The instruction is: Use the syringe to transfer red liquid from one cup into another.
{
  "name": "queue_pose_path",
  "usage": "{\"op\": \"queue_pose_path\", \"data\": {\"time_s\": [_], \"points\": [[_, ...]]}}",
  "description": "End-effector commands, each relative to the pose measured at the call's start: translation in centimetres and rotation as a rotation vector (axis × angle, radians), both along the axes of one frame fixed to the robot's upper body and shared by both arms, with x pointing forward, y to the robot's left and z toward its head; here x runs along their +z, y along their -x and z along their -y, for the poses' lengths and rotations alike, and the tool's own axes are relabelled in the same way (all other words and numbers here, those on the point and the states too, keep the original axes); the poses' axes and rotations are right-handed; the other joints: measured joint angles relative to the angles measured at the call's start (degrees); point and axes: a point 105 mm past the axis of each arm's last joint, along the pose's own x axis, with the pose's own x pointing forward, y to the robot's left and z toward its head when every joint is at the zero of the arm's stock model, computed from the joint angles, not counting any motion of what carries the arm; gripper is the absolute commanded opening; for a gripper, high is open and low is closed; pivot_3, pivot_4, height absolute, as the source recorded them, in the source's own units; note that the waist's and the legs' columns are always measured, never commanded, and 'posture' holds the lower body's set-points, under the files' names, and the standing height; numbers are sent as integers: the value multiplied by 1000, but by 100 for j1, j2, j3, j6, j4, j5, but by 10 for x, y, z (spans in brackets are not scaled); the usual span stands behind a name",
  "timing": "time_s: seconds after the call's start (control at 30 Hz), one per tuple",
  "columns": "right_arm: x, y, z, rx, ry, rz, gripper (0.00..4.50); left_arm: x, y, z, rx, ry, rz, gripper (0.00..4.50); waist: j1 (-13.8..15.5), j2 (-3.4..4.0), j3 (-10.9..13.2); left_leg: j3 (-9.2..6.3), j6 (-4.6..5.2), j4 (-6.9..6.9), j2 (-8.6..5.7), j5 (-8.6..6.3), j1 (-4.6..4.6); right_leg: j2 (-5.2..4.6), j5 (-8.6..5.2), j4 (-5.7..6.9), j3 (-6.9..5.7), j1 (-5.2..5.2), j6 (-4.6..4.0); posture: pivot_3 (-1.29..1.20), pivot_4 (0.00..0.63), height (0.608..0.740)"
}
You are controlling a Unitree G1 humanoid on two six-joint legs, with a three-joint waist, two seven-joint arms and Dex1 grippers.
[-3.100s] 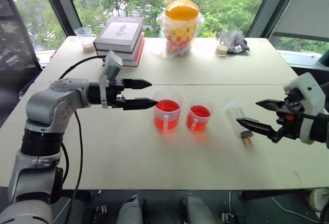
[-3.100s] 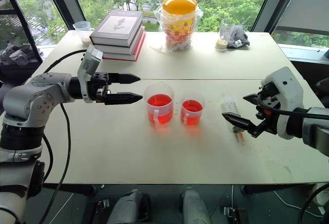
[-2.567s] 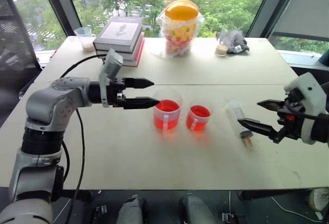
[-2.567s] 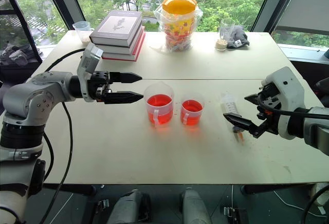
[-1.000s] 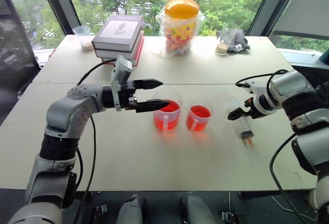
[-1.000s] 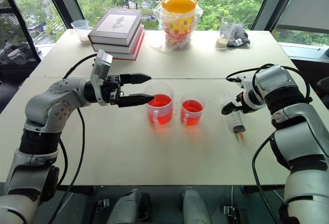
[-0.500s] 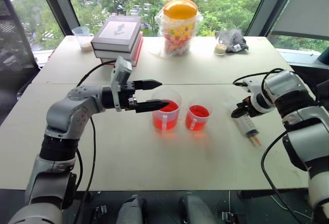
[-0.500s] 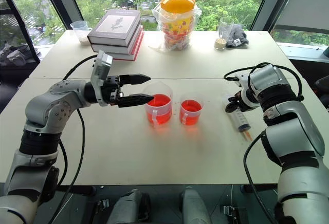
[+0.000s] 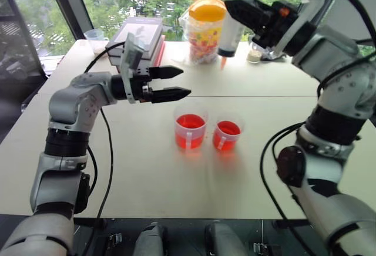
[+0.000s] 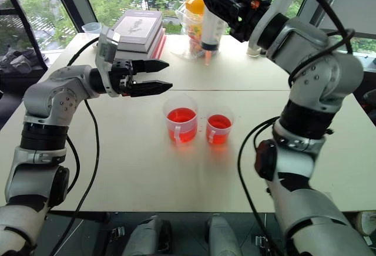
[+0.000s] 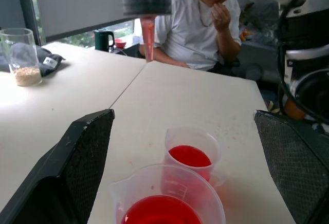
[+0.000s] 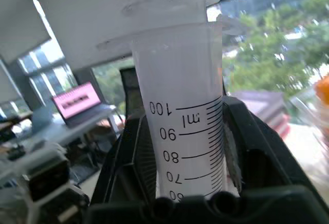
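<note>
Syringe (image 12: 187,126): translucent frosted plastic, smooth, black printed scale. Both cups (image 9: 191,124) (image 9: 228,131) below it: clear glossy plastic holding translucent red liquid (image 11: 161,217). Table (image 9: 176,174) beneath: matt, smooth, pale beige. Gripper pads (image 11: 288,154): black, finely textured.

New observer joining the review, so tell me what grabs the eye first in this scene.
The right end effector holds the syringe upright high above the table, orange tip pointing down. Below it, two clear cups of red liquid stand side by side mid-table, the taller cup left of the shorter cup. The left end effector hovers open near them.
</note>
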Motion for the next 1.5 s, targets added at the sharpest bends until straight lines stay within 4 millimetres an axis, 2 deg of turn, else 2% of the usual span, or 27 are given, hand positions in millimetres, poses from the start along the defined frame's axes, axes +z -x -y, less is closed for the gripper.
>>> {"op": "queue_pose_path", "data": {"time_s": [0.03, 0.13, 0.23, 0.43, 0.63, 1.07, 1.17, 1.3, 1.33, 1.5], "points": [[-28, 20, -22, 69, -5, 89, 1373, 17, 1, -3, -14, -7, 62, 4500, 5, -6, -3, 2, 3, 3, -9, -2, -1, -12, 1, -5, 1, 5, 0, 0, 150, 740], [-70, 20, -42, 80, 64, 83, 1373, 22, 1, -6, -17, -19, 69, 4500, -43, -5, -3, 8, 17, 11, -23, -9, -2, -20, 1, -15, 13, 13, -1, 0, 150, 740], [-100, 15, -49, 67, 81, 64, 1373, 26, 0, -8, -17, -23, 74, 4500, -58, -5, -3, 3, 16, 10, -22, -9, -2, -14, 1, -7, 13, 7, 1, 0, 150, 740], [-139, 10, -61, 35, 125, 60, 1373, 30, -1, -5, -28, -28, 84, 4500, -78, -5, -2, -2, 8, 3, -10, -4, 9, 1, 0, 6, 11, 3, 2, 0, 150, 740], [-158, 8, -65, 15, 176, 69, 1373, 30, -3, 10, -68, -20, 90, 4500, -49, -5, -2, 0, 7, 6, -11, -4, 8, -2, 0, 5, 12, 5, 1, 0, 150, 740], [-167, 8, -65, -13, 221, 81, 1373, 13, -13, 37, -79, -71, 84, 4500, -53, -5, -2, -1, 7, 6, -10, -4, 9, 0, 0, 6, 12, 5, 1, 0, 150, 740], [-168, 8, -65, -14, 229, 81, 1373, 16, -13, 38, -79, -54, 76, 3643, -51, -6, -2, -1, 7, 6, -11, -4, 9, -1, 0, 5, 13, 6, 1, 0, 150, 740], [-170, 8, -66, -10, 240, 78, 1373, 17, -13, 37, -81, -50, 73, 1649, -57, -6, -2, -2, 8, 5, -11, -4, 9, 0, 0, 5, 12, 5, 1, 0, 150, 740], [-171, 8, -66, -10, 242, 77, 1373, 17, -12, 37, -83, -52, 74, 1417, -59, -6, -2, -2, 7, 5, -10, -4, 9, 0, 0, 5, 13, 5, 1, 0, 150, 740], [-176, 7, -66, 0, 265, 60, 1373, 22, -12, 39, -81, -49, 94, 1430, -53, -6, -2, -1, 7, 6, -11, -4, 9, 0, 0, 6, 13, 6, 1, 0, 150, 740]]}}
